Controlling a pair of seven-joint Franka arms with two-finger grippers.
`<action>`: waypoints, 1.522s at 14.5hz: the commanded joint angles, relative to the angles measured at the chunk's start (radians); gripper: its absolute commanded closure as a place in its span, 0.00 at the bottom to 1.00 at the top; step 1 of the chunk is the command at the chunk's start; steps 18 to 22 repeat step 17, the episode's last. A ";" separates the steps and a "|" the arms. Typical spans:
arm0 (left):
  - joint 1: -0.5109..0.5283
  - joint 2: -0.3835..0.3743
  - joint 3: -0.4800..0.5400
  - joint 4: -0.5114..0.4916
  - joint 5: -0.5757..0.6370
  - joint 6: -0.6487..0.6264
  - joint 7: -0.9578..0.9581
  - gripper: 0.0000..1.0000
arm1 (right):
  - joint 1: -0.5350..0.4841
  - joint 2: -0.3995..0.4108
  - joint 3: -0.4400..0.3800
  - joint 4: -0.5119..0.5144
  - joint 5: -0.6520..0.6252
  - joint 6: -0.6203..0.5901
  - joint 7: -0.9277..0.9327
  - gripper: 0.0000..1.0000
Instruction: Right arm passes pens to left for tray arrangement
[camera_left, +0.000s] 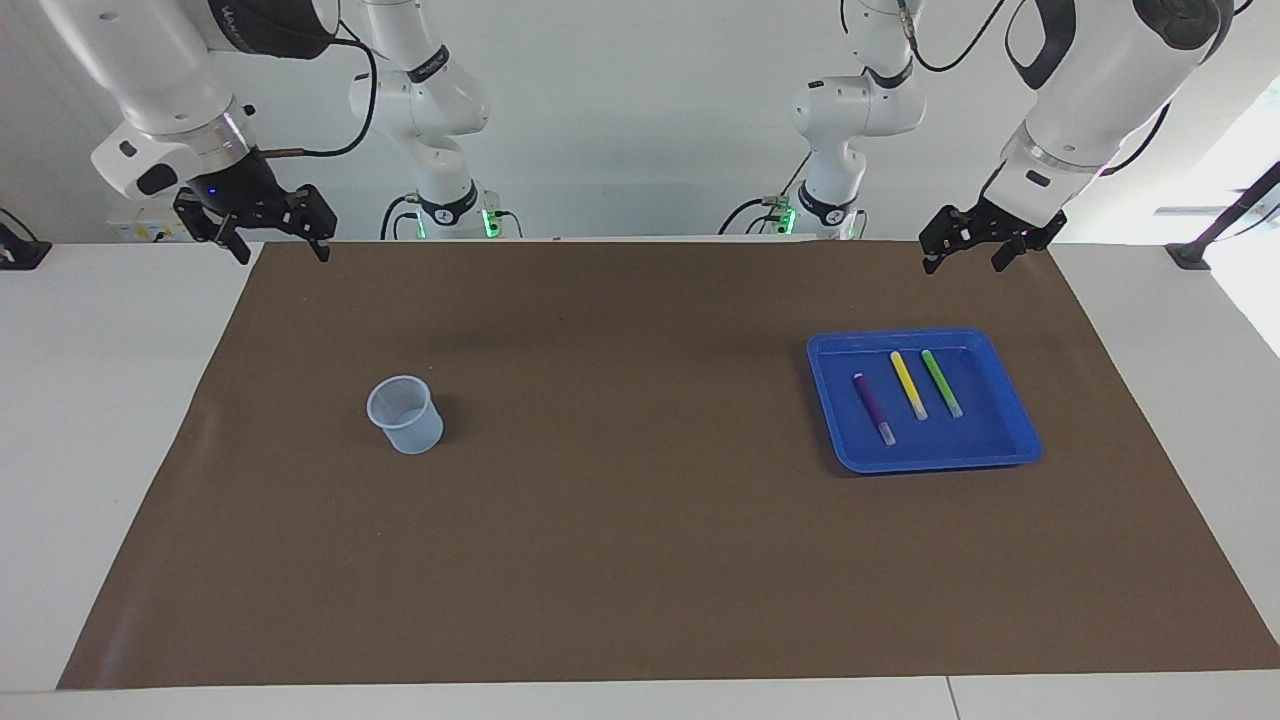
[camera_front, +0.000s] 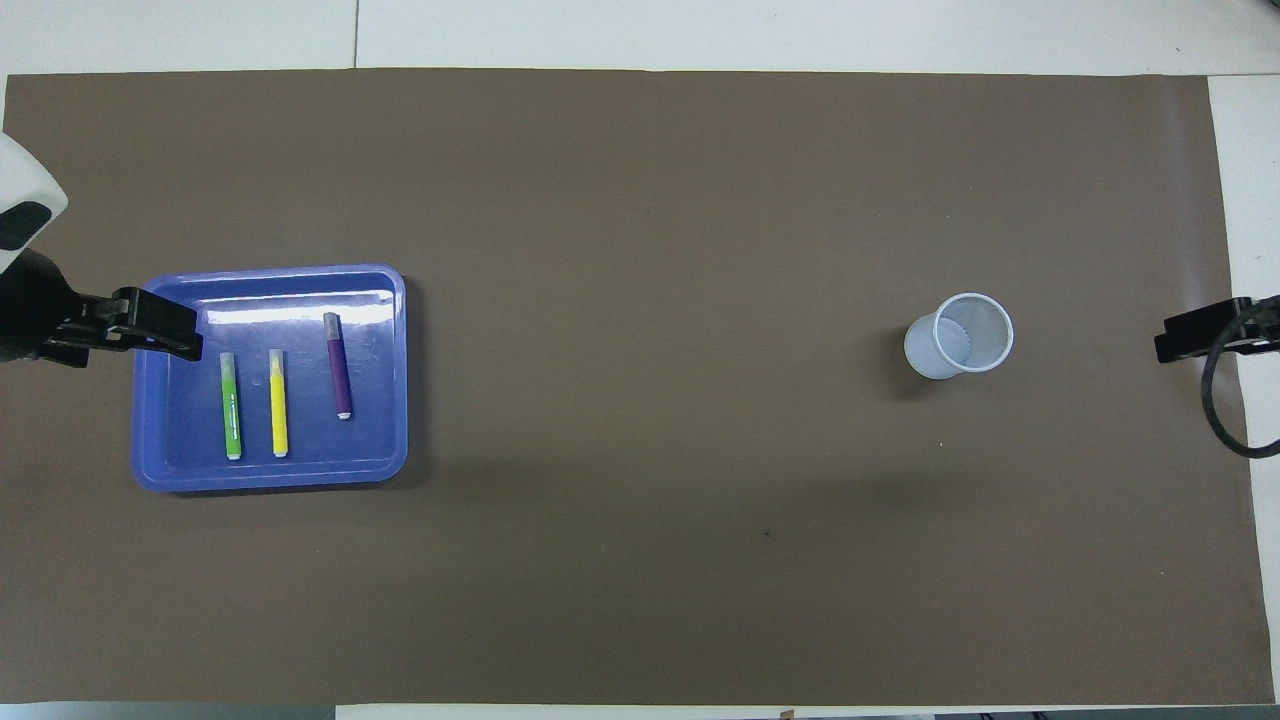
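The blue tray (camera_left: 935, 462) (camera_front: 270, 480) lies on the brown mat toward the left arm's end of the table. Three pens lie side by side in it: purple (camera_left: 873, 408) (camera_front: 339, 365), yellow (camera_left: 908, 385) (camera_front: 278, 403) and green (camera_left: 941, 383) (camera_front: 231, 405). My left gripper (camera_left: 965, 262) hangs open and empty in the air high above the tray's end of the mat. My right gripper (camera_left: 282, 252) hangs open and empty high over the mat at the right arm's end.
A small clear plastic cup (camera_left: 405, 415) (camera_front: 958, 336) stands upright on the mat toward the right arm's end. The brown mat (camera_left: 620, 520) covers most of the white table. Two more arm bases stand at the robots' edge.
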 joint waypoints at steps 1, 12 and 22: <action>0.018 0.003 -0.001 0.007 0.002 -0.009 0.006 0.00 | -0.006 -0.014 0.001 -0.010 0.004 -0.007 -0.017 0.00; 0.019 -0.006 -0.001 -0.010 0.002 0.009 0.014 0.00 | -0.006 -0.014 0.001 -0.008 0.004 -0.004 -0.016 0.00; 0.013 -0.004 -0.004 -0.009 0.002 0.009 0.015 0.00 | -0.004 -0.014 0.001 -0.010 0.004 -0.005 -0.017 0.00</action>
